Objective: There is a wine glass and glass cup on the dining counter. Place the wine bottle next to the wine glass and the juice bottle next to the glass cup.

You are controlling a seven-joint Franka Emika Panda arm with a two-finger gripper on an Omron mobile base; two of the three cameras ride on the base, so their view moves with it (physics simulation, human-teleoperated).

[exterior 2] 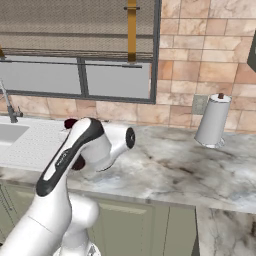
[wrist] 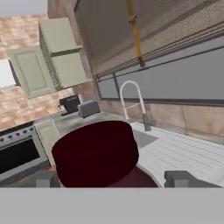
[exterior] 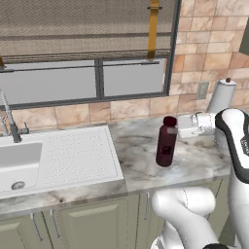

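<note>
The juice bottle (exterior: 167,141), stout and dark red with a wide cap, stands upright on the marble worktop just right of the sink's drainboard. My gripper (exterior: 177,125) reaches in level from the right at cap height. It is open. In the hand view the red cap (wrist: 94,153) sits between the two fingertips (wrist: 46,178), and neither tip visibly touches it. From the right base view the arm covers most of the juice bottle (exterior 2: 70,123). The wine bottle, wine glass, glass cup and dining counter are out of view.
A white sink (exterior: 19,163) with a faucet (exterior: 10,121) lies to the left. A paper towel roll (exterior: 221,97) stands at the back right by the tiled wall. A window runs behind the worktop. A stove (wrist: 22,153) and a toaster (wrist: 89,108) lie beyond the sink.
</note>
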